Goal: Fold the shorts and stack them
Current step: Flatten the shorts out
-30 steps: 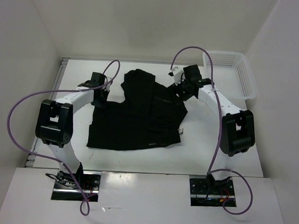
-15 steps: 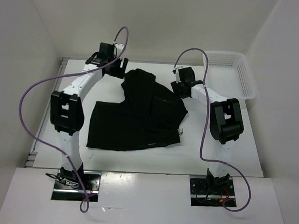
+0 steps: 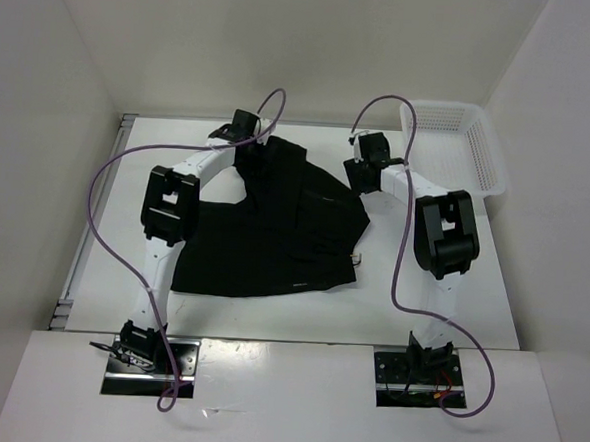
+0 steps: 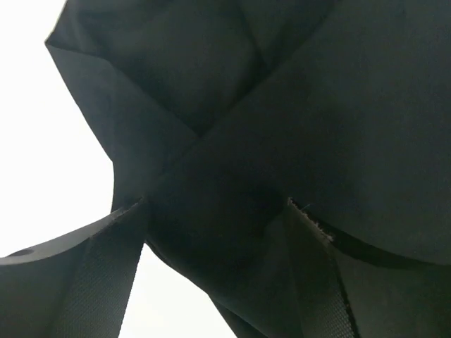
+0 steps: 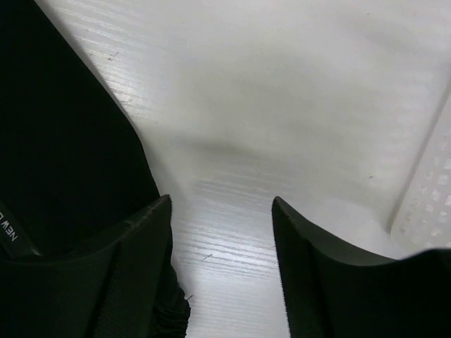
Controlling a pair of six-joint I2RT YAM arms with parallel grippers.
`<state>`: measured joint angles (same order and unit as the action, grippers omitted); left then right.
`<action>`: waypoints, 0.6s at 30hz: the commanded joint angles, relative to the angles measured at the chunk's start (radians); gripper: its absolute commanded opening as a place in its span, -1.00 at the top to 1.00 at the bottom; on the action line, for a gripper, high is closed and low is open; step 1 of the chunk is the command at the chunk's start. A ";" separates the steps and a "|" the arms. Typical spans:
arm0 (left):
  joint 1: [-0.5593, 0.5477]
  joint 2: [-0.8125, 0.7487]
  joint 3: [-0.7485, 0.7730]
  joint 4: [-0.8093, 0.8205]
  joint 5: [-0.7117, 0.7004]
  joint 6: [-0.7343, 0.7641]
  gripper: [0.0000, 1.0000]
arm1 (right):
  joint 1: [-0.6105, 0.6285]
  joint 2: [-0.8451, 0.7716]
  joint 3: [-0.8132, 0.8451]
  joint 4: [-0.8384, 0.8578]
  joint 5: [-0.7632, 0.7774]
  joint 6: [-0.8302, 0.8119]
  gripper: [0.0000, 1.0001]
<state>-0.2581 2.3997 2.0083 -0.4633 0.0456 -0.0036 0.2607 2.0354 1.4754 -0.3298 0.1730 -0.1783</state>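
The black shorts [image 3: 275, 225] lie partly folded in the middle of the white table, with a fold peaking at the far side. My left gripper [image 3: 249, 146] is at the shorts' far left corner. In the left wrist view it [image 4: 217, 203] is open, and its fingers [image 4: 99, 282] straddle folded black fabric [image 4: 296, 105]. My right gripper [image 3: 361, 175] is at the shorts' far right edge. In the right wrist view it [image 5: 220, 201] is open over bare table, with the shorts' edge [image 5: 63, 141] and pale lettering just left of its left finger [image 5: 134, 274].
A white mesh basket [image 3: 460, 141] stands at the far right corner, and its rim shows in the right wrist view [image 5: 430, 197]. White walls enclose the table on the left, back and right. Purple cables loop above both arms.
My left arm has swung from the shorts' left side up and right to their far left corner. My right gripper has shifted slightly toward the far edge. The shorts lie as before.
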 commanded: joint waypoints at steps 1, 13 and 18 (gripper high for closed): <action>0.008 -0.010 0.006 0.035 -0.012 0.004 -0.61 | -0.008 0.042 0.010 0.049 -0.032 -0.036 -0.33; 0.017 -0.033 -0.092 0.026 0.010 0.004 1.00 | -0.008 0.088 0.049 -0.046 -0.202 -0.158 -0.09; 0.036 -0.100 -0.114 0.000 0.010 0.004 1.00 | -0.008 0.049 0.111 -0.103 -0.321 -0.179 -0.09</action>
<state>-0.2394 2.3589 1.9175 -0.3973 0.0425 -0.0036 0.2569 2.1025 1.5169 -0.3763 -0.0364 -0.3283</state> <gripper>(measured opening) 0.007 0.547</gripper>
